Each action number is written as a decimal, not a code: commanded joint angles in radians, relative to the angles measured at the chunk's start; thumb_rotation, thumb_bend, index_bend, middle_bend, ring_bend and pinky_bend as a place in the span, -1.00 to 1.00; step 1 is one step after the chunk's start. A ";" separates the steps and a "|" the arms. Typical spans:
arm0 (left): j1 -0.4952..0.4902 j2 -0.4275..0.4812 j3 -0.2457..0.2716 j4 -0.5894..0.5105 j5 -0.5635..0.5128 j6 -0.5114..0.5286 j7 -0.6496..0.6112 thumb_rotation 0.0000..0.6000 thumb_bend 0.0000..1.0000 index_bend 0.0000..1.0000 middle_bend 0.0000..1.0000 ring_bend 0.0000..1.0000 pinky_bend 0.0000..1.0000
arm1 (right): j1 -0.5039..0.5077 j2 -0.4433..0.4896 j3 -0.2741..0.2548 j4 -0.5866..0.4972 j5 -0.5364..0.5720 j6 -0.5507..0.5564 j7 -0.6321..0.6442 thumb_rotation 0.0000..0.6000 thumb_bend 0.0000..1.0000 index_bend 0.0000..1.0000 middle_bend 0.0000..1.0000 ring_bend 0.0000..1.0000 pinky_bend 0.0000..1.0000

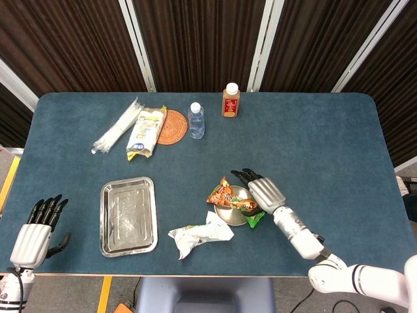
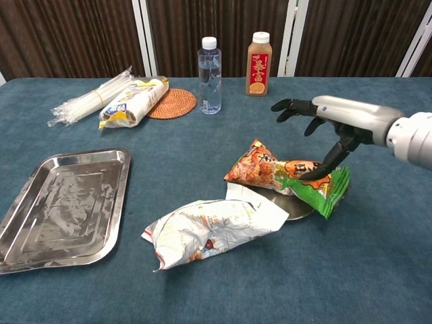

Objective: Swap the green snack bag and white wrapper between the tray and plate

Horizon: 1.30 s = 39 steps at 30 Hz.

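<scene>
The green and orange snack bag (image 2: pixel 287 177) lies across the small round metal plate (image 2: pixel 295 208), covering most of it; the head view shows the snack bag (image 1: pixel 231 198) on that plate (image 1: pixel 229 214) too. My right hand (image 2: pixel 329 116) hovers just above and behind the bag with fingers spread, one fingertip (image 2: pixel 312 175) touching its top. The crumpled white wrapper (image 2: pixel 212 229) lies on the tablecloth against the plate's left rim. The rectangular metal tray (image 2: pixel 62 206) at the left holds nothing. My left hand (image 1: pixel 38 228) stays over the table's left front corner, fingers apart and holding nothing.
At the back stand a water bottle (image 2: pixel 209 73) and a brown drink bottle (image 2: pixel 259 62). A woven coaster (image 2: pixel 172 103), a yellow-white packet (image 2: pixel 133 101) and a clear bundle of straws (image 2: pixel 88 96) lie at the back left.
</scene>
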 commanded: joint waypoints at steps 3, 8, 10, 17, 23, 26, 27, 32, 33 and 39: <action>0.004 0.011 0.034 -0.029 0.052 0.013 -0.011 1.00 -0.26 -1.00 -1.00 -1.00 -0.93 | -0.166 0.217 -0.080 -0.186 -0.174 0.226 0.051 1.00 -0.77 -1.00 -0.84 -0.98 -0.60; -0.030 0.007 0.090 -0.065 0.155 -0.022 -0.052 1.00 -0.26 -1.00 -1.00 -1.00 -0.92 | -0.391 0.225 -0.174 -0.083 -0.315 0.570 -0.110 1.00 -0.77 -1.00 -0.87 -1.00 -0.74; -0.055 -0.002 0.104 -0.081 0.187 -0.051 -0.060 1.00 -0.26 -1.00 -1.00 -1.00 -0.92 | -0.456 0.220 -0.201 -0.047 -0.328 0.639 -0.119 1.00 -0.77 -1.00 -0.88 -1.00 -0.80; -0.192 -0.058 0.099 -0.179 0.253 -0.194 -0.142 1.00 -0.28 -1.00 -1.00 -1.00 -0.97 | -0.530 0.265 -0.230 -0.026 -0.370 0.690 -0.004 1.00 -0.77 -1.00 -0.96 -1.00 -0.88; -0.317 -0.122 0.047 -0.270 0.235 -0.354 -0.128 1.00 -0.30 -1.00 -1.00 -1.00 -0.99 | -0.532 0.302 -0.204 -0.035 -0.332 0.637 0.039 1.00 -0.77 -1.00 -0.96 -1.00 -0.91; -0.372 -0.157 0.018 -0.312 0.166 -0.461 -0.107 1.00 -0.30 -1.00 -1.00 -1.00 -0.99 | -0.527 0.319 -0.193 -0.046 -0.310 0.594 0.069 1.00 -0.77 -1.00 -0.96 -1.00 -0.94; -0.385 -0.167 0.010 -0.319 0.147 -0.487 -0.097 1.00 -0.30 -1.00 -1.00 -1.00 -0.99 | -0.526 0.326 -0.191 -0.049 -0.308 0.584 0.079 1.00 -0.78 -1.00 -0.96 -1.00 -0.94; -0.431 -0.241 -0.033 -0.317 0.053 -0.577 0.000 1.00 -0.30 -1.00 -1.00 -1.00 -0.99 | -0.527 0.347 -0.183 -0.055 -0.319 0.566 0.116 1.00 -0.77 -1.00 -0.96 -1.00 -0.96; -0.440 -0.262 -0.043 -0.307 0.027 -0.596 0.023 1.00 -0.30 -1.00 -1.00 -1.00 -0.99 | -0.529 0.351 -0.181 -0.055 -0.322 0.565 0.126 1.00 -0.77 -1.00 -0.96 -1.00 -0.96; -0.487 -0.345 -0.075 -0.239 -0.098 -0.686 0.118 1.00 -0.31 -1.00 -1.00 -1.00 -0.98 | -0.541 0.368 -0.168 -0.058 -0.337 0.573 0.162 1.00 -0.77 -1.00 -0.96 -1.00 -0.96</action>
